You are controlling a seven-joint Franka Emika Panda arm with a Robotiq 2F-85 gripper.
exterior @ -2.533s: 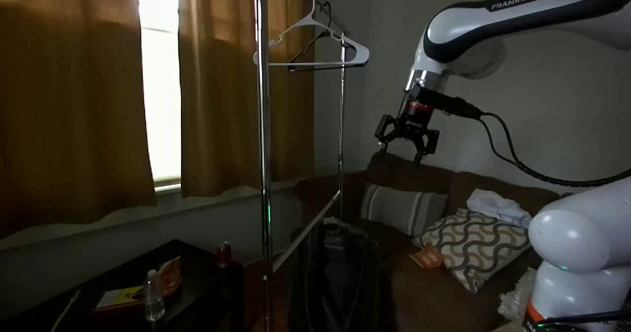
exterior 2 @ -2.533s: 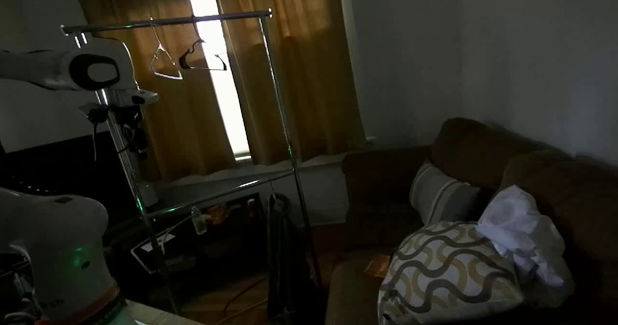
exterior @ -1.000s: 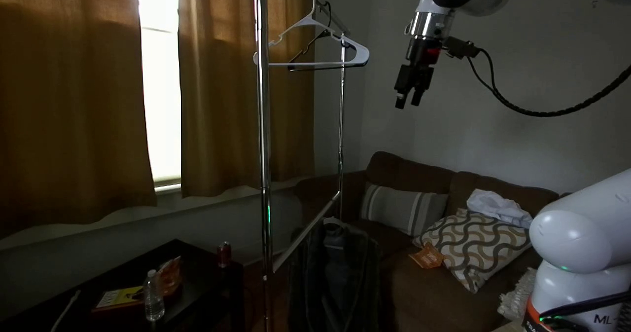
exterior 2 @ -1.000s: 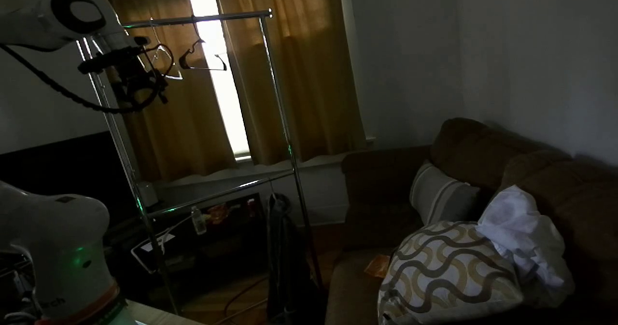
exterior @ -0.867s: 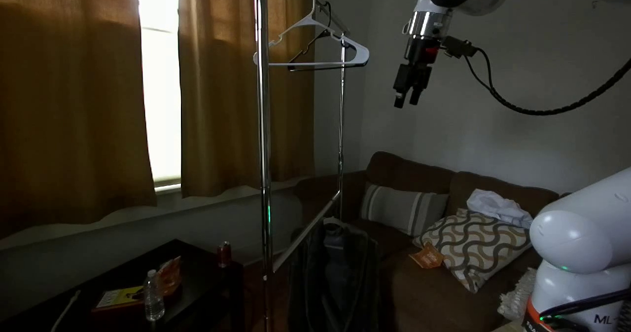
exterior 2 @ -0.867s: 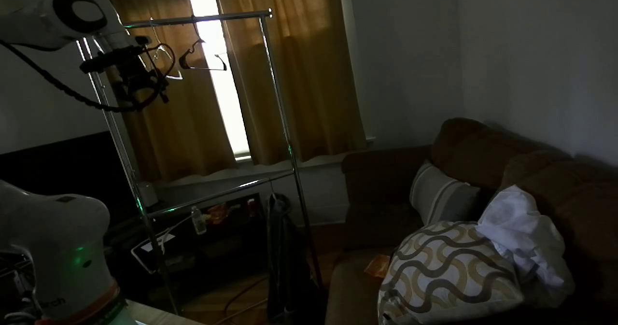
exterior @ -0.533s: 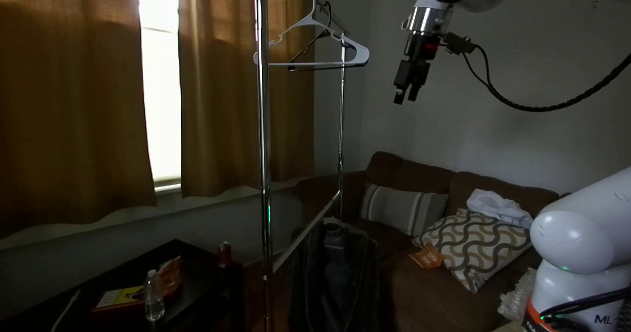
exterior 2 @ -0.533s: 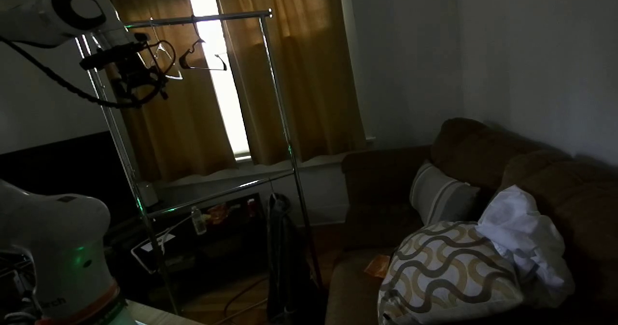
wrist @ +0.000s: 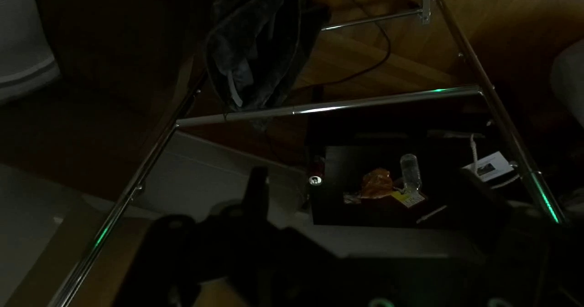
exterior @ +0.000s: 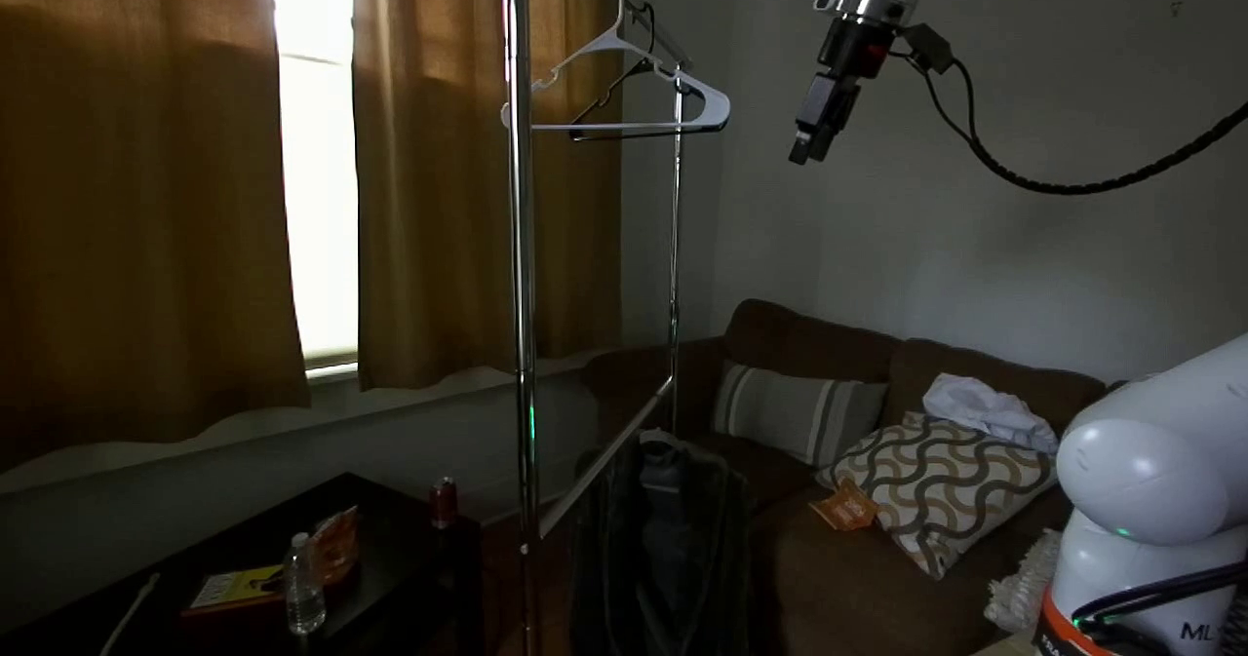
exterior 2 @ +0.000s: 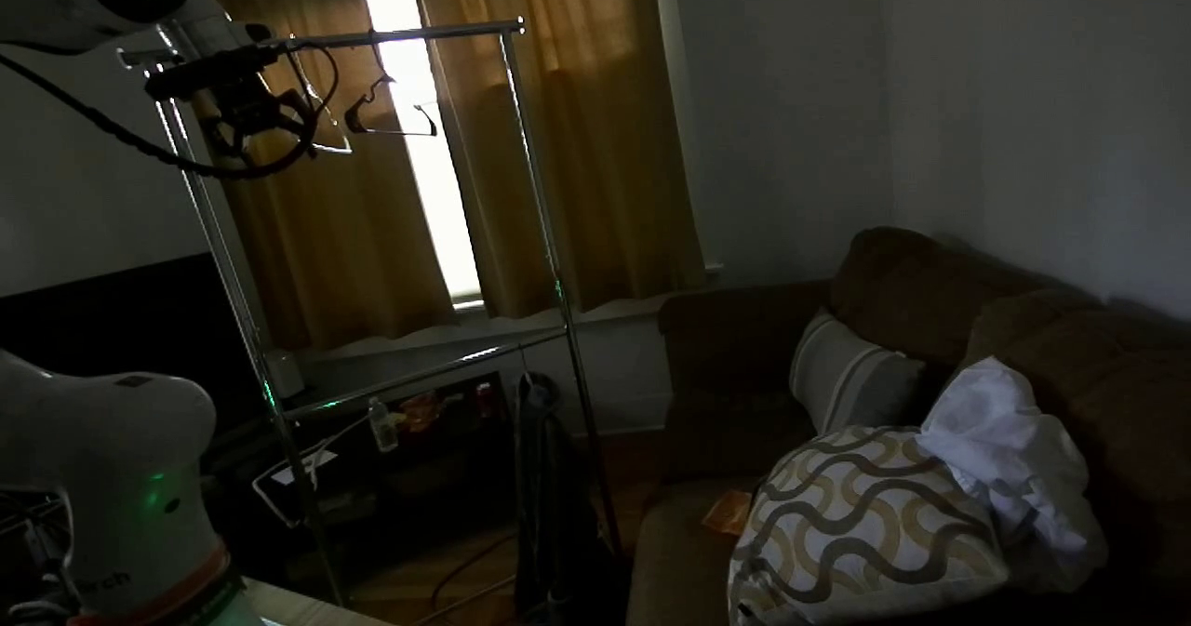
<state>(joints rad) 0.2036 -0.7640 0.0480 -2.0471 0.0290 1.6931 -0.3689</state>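
Note:
My black gripper [exterior: 810, 149] hangs high in the air, tilted, with its fingertips pointing down and toward the rack. In the wrist view the gripper [wrist: 365, 174] stands wide open, its dark finger [wrist: 257, 190] well apart from the opposite one, and nothing is held. A white hanger [exterior: 715, 107] and a black hanger [exterior 2: 354, 122] hang from the top bar of a chrome clothes rack [exterior: 524, 247]. Seen in an exterior view, the gripper lies to the right of both hangers, apart from them. A dark garment [exterior: 673, 539] hangs at the lower bar [wrist: 346, 105].
A black low table [exterior: 390, 500] carries a clear bottle [exterior: 304, 588], a red can [exterior: 444, 503] and an orange bag [exterior: 336, 544]. Brown sofa [exterior 2: 744, 347] with a striped pillow [exterior: 799, 412], a patterned pillow [exterior 2: 865, 514] and white cloth [exterior 2: 1010, 459]. Curtains [exterior: 439, 198] hang behind the rack.
The arm has lifted the gripper upward and turned it, so its fingers now appear nearly in line in an exterior view. Over the last half second it rose and tilted further. Hangers and rack have not moved.

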